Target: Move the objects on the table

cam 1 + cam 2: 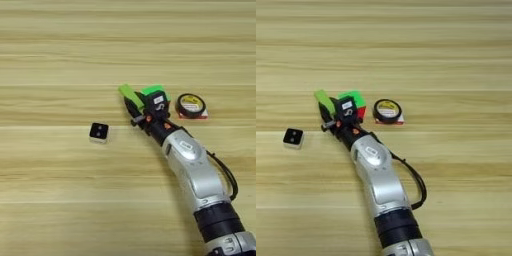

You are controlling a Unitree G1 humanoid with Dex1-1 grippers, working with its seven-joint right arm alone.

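Near the middle of the wooden table (60, 45), the right gripper (141, 106) sits at the end of a silver forearm (192, 170) that rises from the bottom right and slants up toward the left. Its black fingers are pressed nearly together.

Held in the gripper's fingers is the flat lime-green bar (131, 95); its long axis runs diagonally, from upper left down to lower right, with the lower end hidden behind the gripper. Right behind the gripper sits the puzzle cube (356, 100), green face up and a red side showing, partly covered by the gripper's body.

To the right of these, near but apart, the black tape roll (190, 105) lies flat with its yellow label facing up. Well to the left, alone, rests the tiny white cube (99, 132), its black two-dot top upward.
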